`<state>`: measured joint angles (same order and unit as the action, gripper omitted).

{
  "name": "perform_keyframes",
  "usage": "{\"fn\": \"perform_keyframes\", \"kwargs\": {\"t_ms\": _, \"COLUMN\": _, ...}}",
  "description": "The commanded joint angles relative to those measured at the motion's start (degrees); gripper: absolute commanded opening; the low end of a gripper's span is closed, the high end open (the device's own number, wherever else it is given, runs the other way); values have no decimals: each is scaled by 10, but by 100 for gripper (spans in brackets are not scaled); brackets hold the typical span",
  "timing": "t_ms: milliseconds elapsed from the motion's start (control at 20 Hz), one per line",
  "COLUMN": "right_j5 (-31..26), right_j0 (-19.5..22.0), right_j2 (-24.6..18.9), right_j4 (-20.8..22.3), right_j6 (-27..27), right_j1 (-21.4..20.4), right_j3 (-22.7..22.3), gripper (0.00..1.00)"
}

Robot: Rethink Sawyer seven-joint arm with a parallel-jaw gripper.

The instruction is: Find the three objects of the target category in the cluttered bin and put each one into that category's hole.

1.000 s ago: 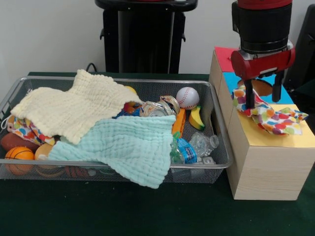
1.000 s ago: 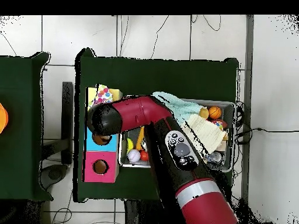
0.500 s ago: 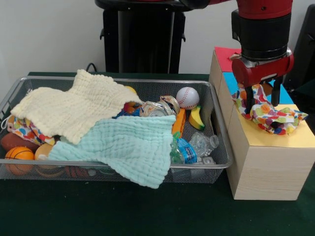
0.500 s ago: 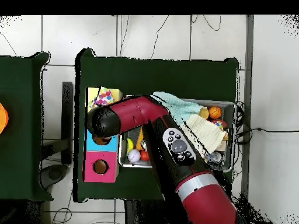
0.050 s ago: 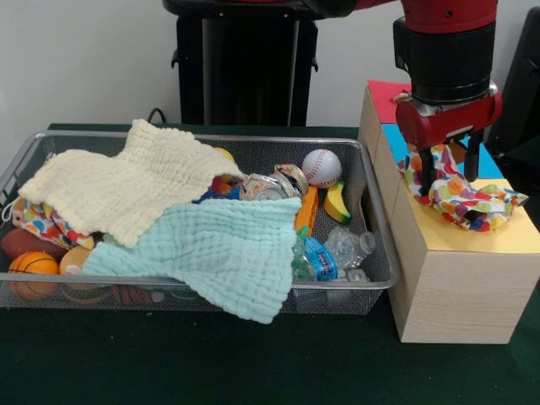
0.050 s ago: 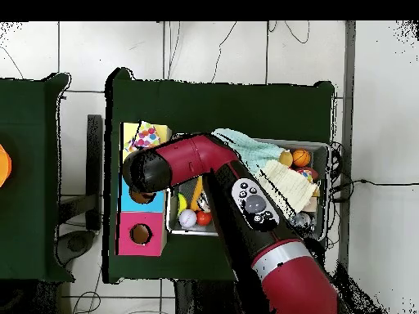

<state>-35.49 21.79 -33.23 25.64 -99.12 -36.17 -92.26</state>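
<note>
Gripper (image 5: 449,173): hovering over the wooden sorting box (image 5: 460,283), fingers standing apart on either side of a raised fold of the polka-dot cloth (image 5: 462,199); not clearly pinching it, so reading as spread.
Polka-dot cloth: lying bunched on the yellow top section (image 5: 506,240) of the box, spilling over the box's edge toward the wire bin (image 5: 371,221); covering whatever hole sits beneath, so hole itself hidden.
Blue section (image 5: 489,164): showing a round hole partly behind the gripper.
Bin contents: cream knitted cloth (image 5: 126,187) and mint knitted cloth (image 5: 219,250) still lying in the bin, draped over balls and bottles; baseball (image 5: 321,167) and toy banana (image 5: 337,203) exposed nearby.
Overhead: arm covering the box middle, cloth (image 6: 146,136) peeking out at the yellow end.
Risk, slipping: cloth sliding off the box edge, being only loosely heaped.
Risk, snagging: fabric catching on a fingertip while lifting away, dragging it out.
Risk, jamming: bulk bridging the hole instead of dropping through.
</note>
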Motion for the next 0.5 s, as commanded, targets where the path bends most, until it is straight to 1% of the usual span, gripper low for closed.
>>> {"fn": "perform_keyframes", "kwargs": {"t_ms": 50, "right_j5": -13, "right_j0": 10, "right_j2": -23, "right_j4": 39, "right_j6": 80, "right_j1": 26, "right_j3": -47, "gripper": 100}}
{"fn": "perform_keyframes", "kwargs": {"t_ms": 150, "right_j5": -3, "right_j0": 13, "right_j2": -24, "right_j4": 36, "right_j6": 70, "right_j1": 30, "right_j3": -52, "gripper": 100}}
{"fn": "perform_keyframes", "kwargs": {"t_ms": 350, "right_j5": -6, "right_j0": 3, "right_j2": -9, "right_j4": 41, "right_j6": 54, "right_j1": 22, "right_j3": -52, "gripper": 100}}
{"fn": "perform_keyframes", "kwargs": {"t_ms": 500, "right_j5": -7, "right_j0": -6, "right_j2": 8, "right_j4": 51, "right_j6": 42, "right_j1": 29, "right_j3": -46, "gripper": 100}}
